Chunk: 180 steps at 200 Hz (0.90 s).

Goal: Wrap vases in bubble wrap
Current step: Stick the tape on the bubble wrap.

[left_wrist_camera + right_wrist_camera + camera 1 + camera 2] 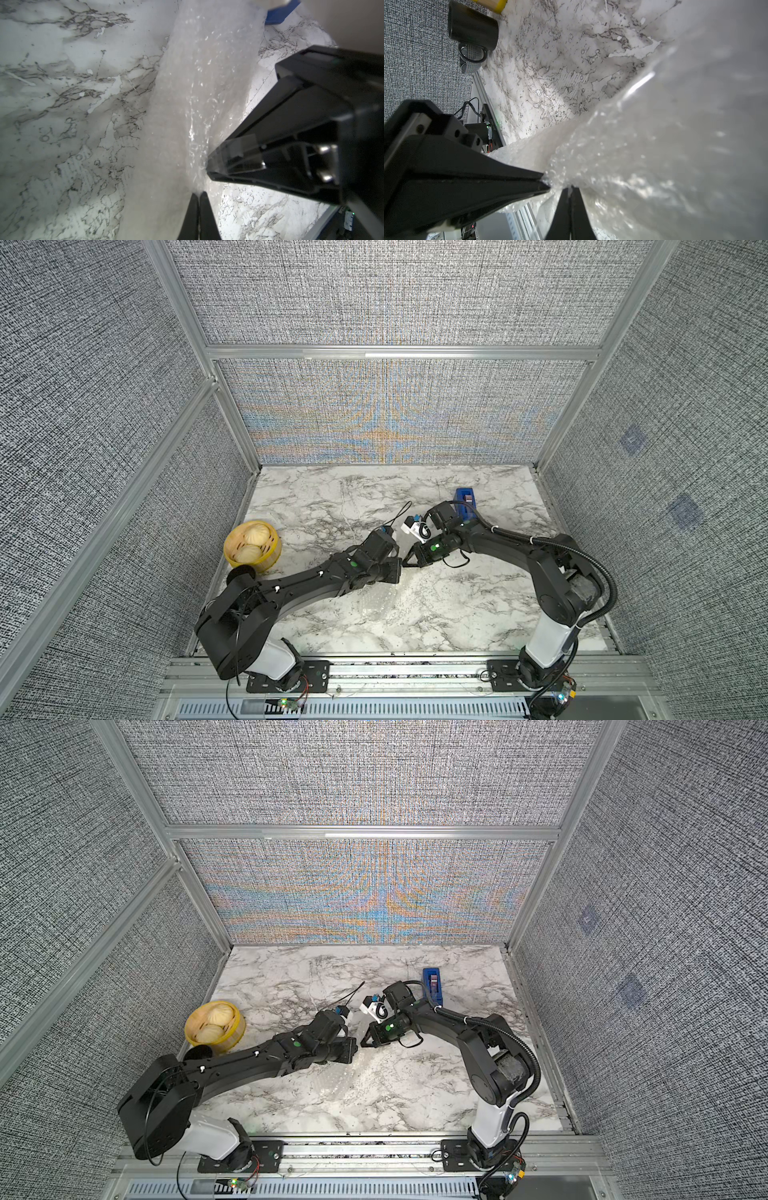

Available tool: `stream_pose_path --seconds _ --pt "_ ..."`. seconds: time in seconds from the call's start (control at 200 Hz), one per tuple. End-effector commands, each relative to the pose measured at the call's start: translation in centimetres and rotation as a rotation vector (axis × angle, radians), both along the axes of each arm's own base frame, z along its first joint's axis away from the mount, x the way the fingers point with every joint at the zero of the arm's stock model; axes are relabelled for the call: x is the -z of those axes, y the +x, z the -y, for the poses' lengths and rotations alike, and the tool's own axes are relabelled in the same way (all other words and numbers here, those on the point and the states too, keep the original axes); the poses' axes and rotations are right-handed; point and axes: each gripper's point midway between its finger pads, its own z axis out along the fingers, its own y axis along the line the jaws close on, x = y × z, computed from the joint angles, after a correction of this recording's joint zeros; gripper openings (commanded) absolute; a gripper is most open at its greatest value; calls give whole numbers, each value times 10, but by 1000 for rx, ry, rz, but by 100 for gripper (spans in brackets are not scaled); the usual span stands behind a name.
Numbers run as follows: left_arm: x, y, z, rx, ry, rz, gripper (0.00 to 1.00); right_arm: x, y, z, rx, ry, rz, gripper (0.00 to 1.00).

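The bubble wrap (197, 83) hangs as a bunched, glinting clear sheet from both grippers down to the marble table (457, 614). In both top views it shows faintly below the arms (376, 597) (332, 1079). My left gripper (198, 194) is shut on its gathered edge. My right gripper (571, 188) is shut on the same edge right beside it. The two meet tip to tip over the table's middle, left gripper (398, 569) and right gripper (409, 562). The wrap (654, 155) fills much of the right wrist view. The vase is out of view.
A yellow steamer basket (252, 547) with buns stands at the table's left edge. A black mug (473, 27) sits just in front of it, by the left arm's elbow (241, 572). A blue tape dispenser (465, 504) stands behind the right arm.
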Motion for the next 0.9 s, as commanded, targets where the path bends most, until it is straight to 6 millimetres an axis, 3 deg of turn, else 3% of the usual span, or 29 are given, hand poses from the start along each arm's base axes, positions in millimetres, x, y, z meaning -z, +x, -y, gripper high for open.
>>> stream_pose_path --seconds 0.0,0.165,0.215,0.385,0.67,0.896 --pt "-2 2 3 10 -10 13 0 2 7 -1 20 -13 63 0" --pt "-1 2 2 6 -7 13 0 -6 11 -11 22 62 196 0" --pt "0 1 2 7 -6 12 0 1 7 -9 24 78 215 0" --pt "2 1 0 2 -1 6 0 -6 12 -7 66 133 319 4" --pt "3 1 -1 0 3 6 0 -26 10 1 84 163 425 25" --pt "1 0 0 2 -1 10 0 -16 13 3 99 127 406 32"
